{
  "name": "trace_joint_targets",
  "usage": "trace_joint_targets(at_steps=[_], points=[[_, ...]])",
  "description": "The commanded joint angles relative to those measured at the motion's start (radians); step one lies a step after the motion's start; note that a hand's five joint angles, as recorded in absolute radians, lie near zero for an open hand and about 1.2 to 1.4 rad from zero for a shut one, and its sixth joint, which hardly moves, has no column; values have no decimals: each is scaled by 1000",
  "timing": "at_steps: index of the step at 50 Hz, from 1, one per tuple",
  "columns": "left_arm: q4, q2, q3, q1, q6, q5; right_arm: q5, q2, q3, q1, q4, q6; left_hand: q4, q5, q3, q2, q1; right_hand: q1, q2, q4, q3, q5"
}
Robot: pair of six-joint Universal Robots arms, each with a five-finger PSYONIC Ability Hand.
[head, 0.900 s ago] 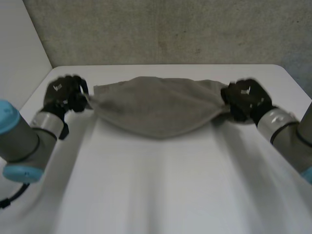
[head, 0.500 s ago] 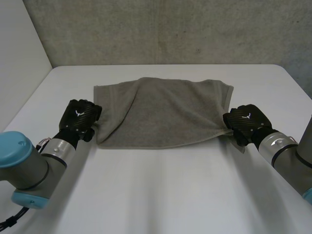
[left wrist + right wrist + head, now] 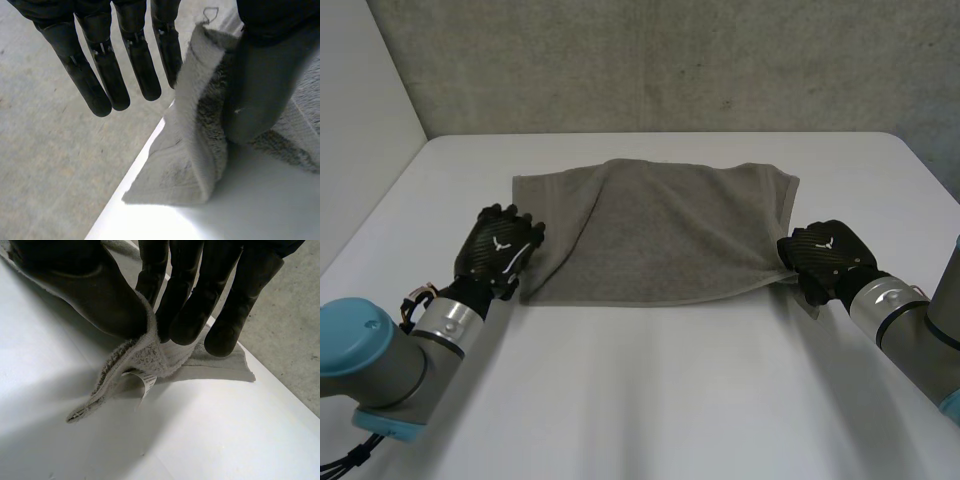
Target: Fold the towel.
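A grey towel lies folded across the middle of the white table. My left hand rests at the towel's near left corner. In the left wrist view its fingers are straight and spread, clear of the towel, and its thumb lies against the upturned edge. My right hand is at the near right corner. In the right wrist view that hand pinches the towel's corner between thumb and fingers, and a small white label hangs below.
A concrete wall runs behind the table's far edge. A pale side wall stands at the left. Bare tabletop stretches in front of the towel, between my two arms.
Both hands drew the lifted towel toward the near side and laid it flat. The left hand then straightened its fingers and let go of its corner. The right hand still pinches.
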Motion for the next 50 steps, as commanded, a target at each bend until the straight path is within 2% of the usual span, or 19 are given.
trace_joint_targets(at_steps=[1,4,6,7,8,15,17,20,22,25,27,28,30,33,36,41,43,47,50], points=[[10,-8,-6,0,40,36,2,1,0,-1,0,0,-82,-238,-70,-74,-75,55,60,48,61,47],[9,-15,-2,0,56,36,2,3,0,-1,0,0,71,-86,83,79,78,55,60,48,61,47],[10,-20,0,0,74,36,2,3,0,-1,1,0,400,244,413,409,407,55,60,48,61,47],[10,-20,0,0,74,36,2,3,0,-1,1,0,402,246,415,410,409,55,60,48,61,47],[6,-20,0,0,83,36,2,3,0,-1,0,0,571,414,583,579,578,55,60,48,61,47],[-5,29,-8,0,96,30,17,-15,-18,-8,14,9,572,416,584,580,579,55,60,48,61,47],[-10,66,-9,0,91,19,23,-95,-35,-27,35,14,572,416,584,580,579,55,60,48,61,47],[-36,146,-20,6,74,-22,42,-202,-64,-60,95,24,572,416,584,580,579,55,60,48,61,47],[-80,245,-19,8,3,-92,52,-241,-89,-77,138,37,572,416,584,580,579,55,60,48,61,47],[-111,294,-17,9,-61,-126,56,-282,-142,-106,239,69,572,416,584,580,579,55,60,48,61,47],[-209,366,-13,11,-191,-165,49,-291,-164,-115,294,72,572,416,584,580,579,55,60,48,61,47],[-209,367,-13,11,-191,-165,45,-296,-176,-125,351,69,572,416,584,580,579,55,60,48,61,47],[-337,414,-14,21,-281,-172,42,-301,-184,-132,400,63,572,416,584,580,579,55,60,48,61,47],[-451,469,-25,41,-324,-175,36,-311,-169,-139,468,22,572,416,584,580,579,55,60,48,61,47],[-502,489,-31,51,-331,-175,36,-313,-133,-146,515,-84,572,416,584,580,579,55,60,48,61,47],[-703,552,-78,110,-323,-175,40,-325,-93,-160,551,-199,572,416,584,580,579,55,60,48,61,47],[-755,581,-89,129,-322,-174,45,-371,-80,-188,624,-308,572,416,584,580,579,55,60,48,61,47],[-879,656,-111,190,-323,-162,25,-402,-92,-220,695,-350,572,416,584,580,579,55,60,48,61,47],[-903,673,-108,206,-323,-159,-15,-407,-121,-232,718,-362,572,416,584,580,579,55,60,48,61,47]])
